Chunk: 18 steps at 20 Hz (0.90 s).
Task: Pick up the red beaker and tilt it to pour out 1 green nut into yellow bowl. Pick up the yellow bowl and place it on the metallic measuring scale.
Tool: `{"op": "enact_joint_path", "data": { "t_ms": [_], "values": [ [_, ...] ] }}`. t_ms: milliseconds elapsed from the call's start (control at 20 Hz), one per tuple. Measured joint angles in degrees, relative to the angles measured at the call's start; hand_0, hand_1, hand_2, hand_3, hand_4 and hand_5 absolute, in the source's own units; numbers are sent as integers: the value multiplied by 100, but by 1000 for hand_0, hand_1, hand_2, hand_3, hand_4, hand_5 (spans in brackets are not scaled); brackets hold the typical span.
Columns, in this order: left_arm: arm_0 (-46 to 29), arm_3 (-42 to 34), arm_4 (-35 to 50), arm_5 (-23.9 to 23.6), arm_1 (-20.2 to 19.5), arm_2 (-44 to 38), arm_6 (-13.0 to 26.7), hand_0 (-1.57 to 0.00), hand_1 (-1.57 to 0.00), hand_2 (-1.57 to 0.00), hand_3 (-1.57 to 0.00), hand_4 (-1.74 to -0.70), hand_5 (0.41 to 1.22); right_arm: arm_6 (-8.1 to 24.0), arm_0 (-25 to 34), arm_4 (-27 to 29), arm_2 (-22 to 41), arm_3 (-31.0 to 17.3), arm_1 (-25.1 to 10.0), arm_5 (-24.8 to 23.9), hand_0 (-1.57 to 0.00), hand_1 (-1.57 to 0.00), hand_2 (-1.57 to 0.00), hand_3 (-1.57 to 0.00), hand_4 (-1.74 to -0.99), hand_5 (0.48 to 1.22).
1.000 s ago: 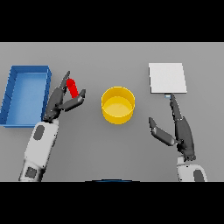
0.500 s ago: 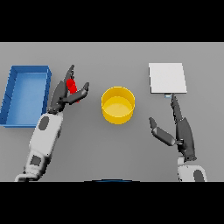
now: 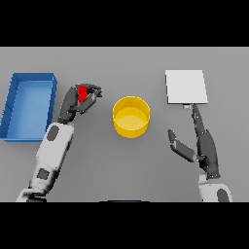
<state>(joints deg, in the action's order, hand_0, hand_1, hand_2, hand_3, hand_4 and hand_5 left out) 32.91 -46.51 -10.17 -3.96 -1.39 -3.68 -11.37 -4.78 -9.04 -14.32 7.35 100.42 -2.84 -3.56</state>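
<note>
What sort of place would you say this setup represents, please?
Probably a lab-style tabletop workbench: a plain grey table holding a metallic measuring scale, a yellow bowl, a blue bin, and a red beaker held in the left hand.

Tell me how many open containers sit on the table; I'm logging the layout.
3: the blue bin at the far left, the yellow bowl at the centre and the red beaker, held in the left hand but still on the table.

One red beaker, one yellow bowl, one blue bin, one metallic scale and two hands are counted.
</note>
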Motion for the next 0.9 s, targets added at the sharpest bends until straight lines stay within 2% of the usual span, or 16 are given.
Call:
{"op": "enact_joint_path", "data": {
  "t_ms": [50,100,200,250,300,350,450,550,750,900],
  "values": [
    [4,14,-10,-26,47,-13,-25,-1380,-1388,-1395,-1326,-1505,1162,22,-17,3,-4,41,-8,-1,1,1,1,1,-1257,645],
    [-14,-41,-32,-52,92,-9,76,-1419,-1425,-1430,-1375,-1552,1159,42,-42,1,-24,-31,-21,-1,1,1,1,1,-1258,644],
    [-31,-71,99,-113,68,-81,-15,-1473,-1477,-1481,-1446,-1620,1140,42,-38,18,-21,-34,14,-14,1,1,1,1,-1260,643],
    [-16,-191,170,-157,129,-70,28,-1493,-1496,-1499,-1471,-1644,1132,76,17,1,18,-57,52,-6,1,1,1,1,-1262,646],
    [1,-242,248,-199,131,-101,-19,-1509,-1511,-1513,-1491,-1664,1128,-39,-29,-16,18,-11,55,-39,1,1,1,1,-1258,646],
    [-74,-391,339,-189,134,-103,-76,-1521,-1523,-1525,-1507,-1679,1122,15,-8,-74,22,6,28,-61,1,1,1,1,-1258,646],
    [-68,-682,356,-298,113,-26,59,-1539,-1540,-1542,-1530,-1701,1114,90,61,-96,4,-116,11,-61,1,1,1,1,-1259,649],
    [-99,-978,283,-331,11,128,155,-1551,-1551,-1552,-1545,-1716,1114,-47,-32,-145,44,-73,20,-79,1,1,1,1,-1263,654],
    [21,-1402,-249,-181,-364,763,795,-1563,-1563,-1563,-1560,-1731,1124,45,26,-149,40,-3,-26,-47,1,1,1,1,-1253,666],
    [117,-1567,-616,26,-668,1199,1232,-1564,-1565,-1565,-1562,-1733,1117,-41,-23,-281,79,-22,-37,-108,1,1,1,1,-1256,676]
  ]
}}
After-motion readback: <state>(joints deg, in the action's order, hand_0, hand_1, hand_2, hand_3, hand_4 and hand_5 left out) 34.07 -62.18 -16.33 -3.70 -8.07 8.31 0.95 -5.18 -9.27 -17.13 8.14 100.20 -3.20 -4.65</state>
